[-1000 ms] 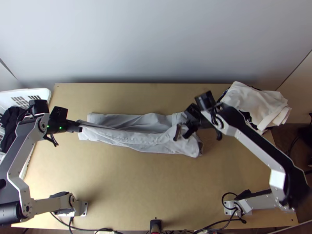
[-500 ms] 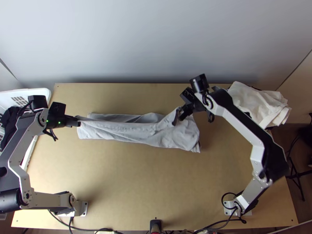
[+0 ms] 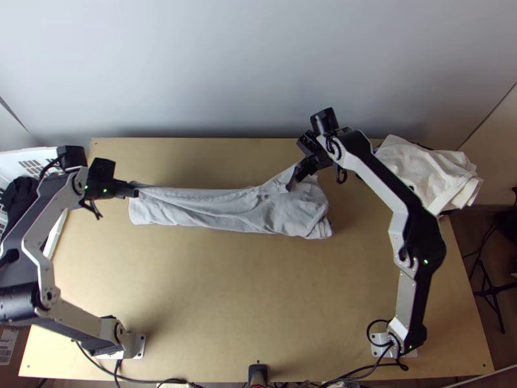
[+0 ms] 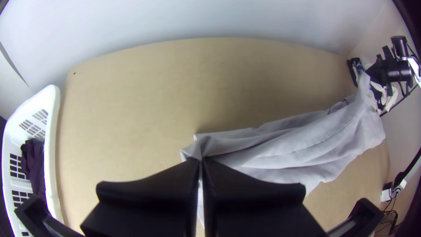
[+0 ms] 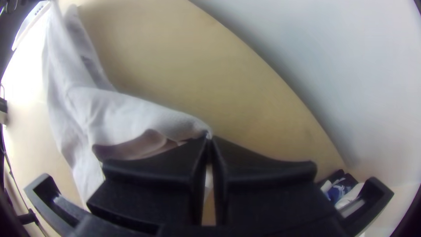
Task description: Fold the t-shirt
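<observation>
Across the far half of the light wooden tabletop (image 3: pixel 226 291), a pale grey t-shirt (image 3: pixel 258 210) is stretched as a long, narrow band, folded over on itself. From the top view, its far left corner is seen clamped in the left pincer (image 3: pixel 134 192), and the far edge near its right end is gripped by the right pincer (image 3: pixel 298 174). The far edge is drawn fairly straight along the left part and slants up to the right pincer, while the near edge is laid along the tabletop, with small creases bunched at the right end.

In the left wrist view, the fingers of the left pincer (image 4: pixel 201 162) are pressed together on the cloth, and a small gathered flap is pushed up just beyond their tips. In the right wrist view, the fingers of the right pincer (image 5: pixel 209 140) are closed on the edge, and a shadowed, brownish hollow is revealed beneath the raised layer.

Beside the left edge of the tabletop is placed a white slotted basket (image 4: pixel 52 145), in which dark cloth (image 4: pixel 33 164) is held; its purple tint is brought out by the left wrist view. At the far right corner, white cloth (image 3: pixel 426 171) is heaped.
</observation>
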Tool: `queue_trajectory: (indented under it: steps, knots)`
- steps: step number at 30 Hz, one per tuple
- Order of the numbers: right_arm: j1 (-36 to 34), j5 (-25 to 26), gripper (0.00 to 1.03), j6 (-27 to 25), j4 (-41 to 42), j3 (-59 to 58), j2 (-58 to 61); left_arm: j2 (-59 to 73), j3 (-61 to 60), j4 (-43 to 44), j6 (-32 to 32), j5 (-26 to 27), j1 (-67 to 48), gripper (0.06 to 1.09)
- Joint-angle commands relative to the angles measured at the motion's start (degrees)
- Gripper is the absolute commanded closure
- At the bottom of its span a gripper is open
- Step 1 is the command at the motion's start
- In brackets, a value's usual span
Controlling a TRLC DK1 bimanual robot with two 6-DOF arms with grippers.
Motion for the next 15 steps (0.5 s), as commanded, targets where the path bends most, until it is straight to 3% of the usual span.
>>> queue_trajectory:
  steps: [1, 7, 8, 9, 11, 12, 15]
  knots:
    - [-1.23, 1.22, 1.0, 0.07, -0.48, 5.07, 6.93, 7.01, 3.84, 1.21, -0.8, -0.11, -1.69, 1.05]
    - [-1.4, 1.66, 1.0, 1.3, -0.48, 6.57, 10.71, 11.06, 4.28, 2.35, -0.89, -0.11, -2.04, 1.05]
    - [-1.4, 1.57, 0.97, 1.47, -0.66, 6.66, 10.8, 11.41, 4.28, 2.35, -1.16, -0.2, -2.13, 0.99]
    - [-1.23, 1.57, 0.8, 1.91, -0.66, 6.57, 10.8, 11.58, 4.28, 2.17, -1.33, -0.11, -2.22, 0.86]
    - [-1.23, 1.57, 0.27, 2.88, -1.71, 6.74, 10.8, 12.02, 4.19, 1.3, -1.33, -0.11, -2.31, 0.58]
    - [-1.23, 1.57, 0.07, 3.06, -2.86, 7.27, 10.8, 12.02, 4.1, 0.86, -1.33, -0.2, -2.4, 0.51]
    - [-1.14, 1.57, 0.03, 3.94, -6.81, 9.03, 9.65, 10.88, 3.92, -1.25, -1.68, -0.2, -2.31, 0.24]
